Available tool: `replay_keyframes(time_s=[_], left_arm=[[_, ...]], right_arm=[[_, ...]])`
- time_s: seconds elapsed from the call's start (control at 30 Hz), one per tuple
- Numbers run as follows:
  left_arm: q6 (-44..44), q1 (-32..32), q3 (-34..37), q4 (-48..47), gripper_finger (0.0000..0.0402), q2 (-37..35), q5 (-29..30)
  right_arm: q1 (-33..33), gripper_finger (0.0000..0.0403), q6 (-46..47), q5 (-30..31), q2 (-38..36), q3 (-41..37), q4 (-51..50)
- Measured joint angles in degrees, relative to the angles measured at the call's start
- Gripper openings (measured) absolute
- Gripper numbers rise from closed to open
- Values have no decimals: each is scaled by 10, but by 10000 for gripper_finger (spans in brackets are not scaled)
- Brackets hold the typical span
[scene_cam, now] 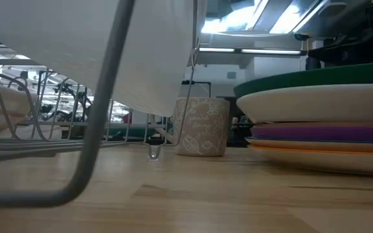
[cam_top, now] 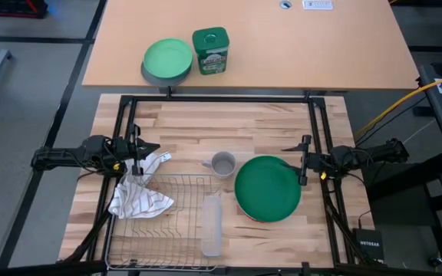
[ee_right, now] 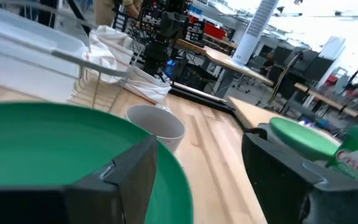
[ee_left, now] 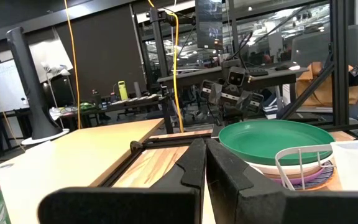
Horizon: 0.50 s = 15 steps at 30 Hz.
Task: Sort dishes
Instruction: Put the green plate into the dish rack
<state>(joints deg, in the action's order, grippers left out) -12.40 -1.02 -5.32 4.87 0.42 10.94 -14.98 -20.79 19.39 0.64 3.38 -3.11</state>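
Note:
The dishes are one stack (cam_top: pixel 267 188) on the table's right half, a large dark green plate on top. The low view shows the layers: dark green (scene_cam: pixel 316 81), white (scene_cam: pixel 316 103), purple (scene_cam: pixel 322 133) and an orange one (scene_cam: pixel 316 150) at the bottom, resting on the wood. My right gripper (cam_top: pixel 304 161) hovers open at the stack's far right rim; in its wrist view the green plate (ee_right: pixel 48 140) lies at the left, under the left finger only. My left gripper (cam_top: pixel 135 157) is shut above the dish rack's far left corner, beside a white cloth (cam_top: pixel 138 195).
A wire dish rack (cam_top: pixel 171 222) holds the white cloth and a clear tray (cam_top: pixel 211 224) on the table's near left. A small grey mug (cam_top: pixel 222 164) stands just left of the stack. On the far table sit a light green plate on a grey bowl (cam_top: pixel 167 60) and a green canister (cam_top: pixel 210 50).

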Motion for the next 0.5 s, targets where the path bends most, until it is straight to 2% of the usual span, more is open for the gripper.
replay_keyframes(time_s=[0.17,0.33,0.5], left_arm=[[8,0,0,1,5,0,0],[38,0,0,1,5,0,0],[128,0,0,3,5,0,0]], right_arm=[[0,239,87,-28,0,0,-1],[0,239,135,-44,0,0,-1],[0,239,198,-50,0,0,3]])
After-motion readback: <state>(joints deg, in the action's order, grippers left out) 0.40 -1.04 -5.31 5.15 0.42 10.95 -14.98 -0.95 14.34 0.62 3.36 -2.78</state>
